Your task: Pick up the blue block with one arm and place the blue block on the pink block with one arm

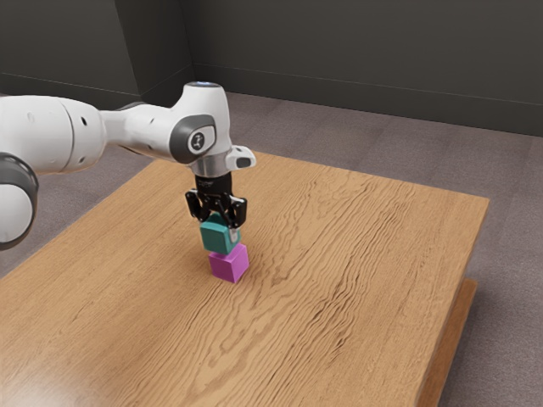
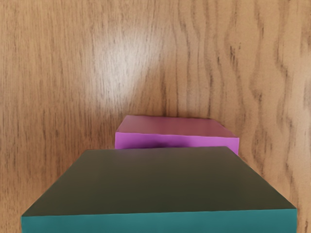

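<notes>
This looks like a simulated robotics lab. A plain wooden desk (image 1: 356, 280) with heavy grain stands on a grey, carpet-like floor (image 1: 509, 170), with dark, flat walls (image 1: 339, 42) and a low skirting strip behind it. A white robot arm (image 1: 102, 131) reaches over the desk, and every surface has a smooth, rendered look.

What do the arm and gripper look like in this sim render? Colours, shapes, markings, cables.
Arm: glossy white, rounded tubular links with grey bands at the joints. The wrist joint carries a round grey cap with a small white mark. Gripper: black, two short fingers under a black hand body. No cables visible.
</notes>
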Robot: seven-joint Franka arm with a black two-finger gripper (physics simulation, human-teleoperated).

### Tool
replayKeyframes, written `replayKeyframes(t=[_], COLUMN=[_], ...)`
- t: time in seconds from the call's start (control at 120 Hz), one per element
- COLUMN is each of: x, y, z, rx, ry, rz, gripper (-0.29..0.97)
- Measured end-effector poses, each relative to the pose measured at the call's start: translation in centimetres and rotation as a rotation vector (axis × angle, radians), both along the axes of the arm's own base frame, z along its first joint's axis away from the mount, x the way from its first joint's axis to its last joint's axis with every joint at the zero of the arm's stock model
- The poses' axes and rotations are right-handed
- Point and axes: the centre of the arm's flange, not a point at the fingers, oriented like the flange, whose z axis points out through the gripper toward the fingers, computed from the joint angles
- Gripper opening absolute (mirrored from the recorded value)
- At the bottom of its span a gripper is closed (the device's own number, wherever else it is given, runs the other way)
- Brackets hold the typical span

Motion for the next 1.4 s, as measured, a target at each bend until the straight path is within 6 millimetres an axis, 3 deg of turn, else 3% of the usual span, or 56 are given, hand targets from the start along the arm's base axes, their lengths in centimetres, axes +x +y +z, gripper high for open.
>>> replayKeyframes(t=[0.758, 1.4], x=[0.5, -0.6], y=[-1.7, -1.0], z=[0.0, 0.1], rx=[-0.002, 0.001], ry=[-0.029, -0.022], rz=[-0.054, -0.078], gripper=[0.37, 0.37])
